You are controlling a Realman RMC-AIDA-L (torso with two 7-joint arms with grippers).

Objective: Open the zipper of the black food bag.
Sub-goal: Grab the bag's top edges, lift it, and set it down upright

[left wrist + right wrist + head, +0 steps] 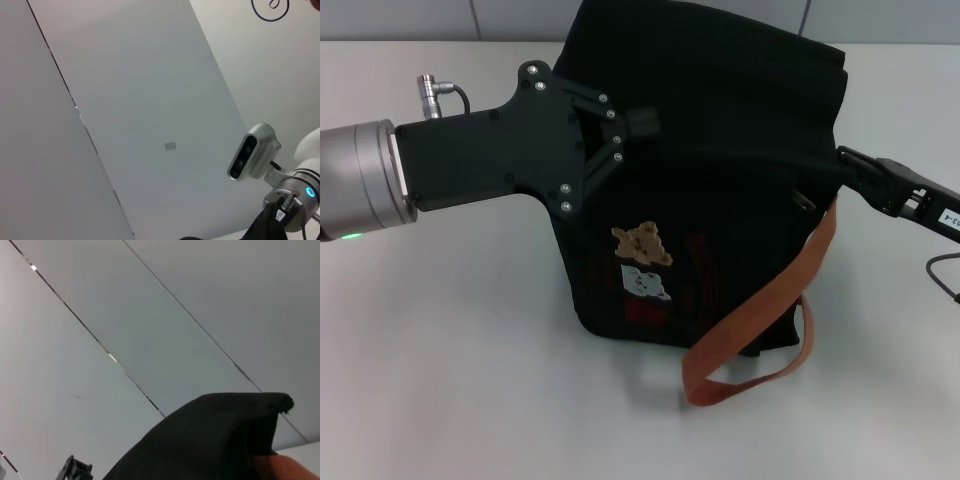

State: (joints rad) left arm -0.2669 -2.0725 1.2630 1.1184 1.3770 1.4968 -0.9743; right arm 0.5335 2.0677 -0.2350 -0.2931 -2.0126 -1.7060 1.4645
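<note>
Fingers of the left gripper point(628, 128) are seen closed at the top of the black food bag point(720, 150), which stands on the white surface point(450, 370). Whether the zipper is gripped cannot be told. The bag's right edge is touched by the right gripper point(842, 158), beside an orange-brown strap point(770, 300).

Black food bag point(720, 180) between left pincer point(632, 135), right pincer point(848, 165).

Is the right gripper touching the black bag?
Touching. In the head view the right gripper meets the right edge of the bag, where the fabric is pulled outward into a point at its tip.
</note>
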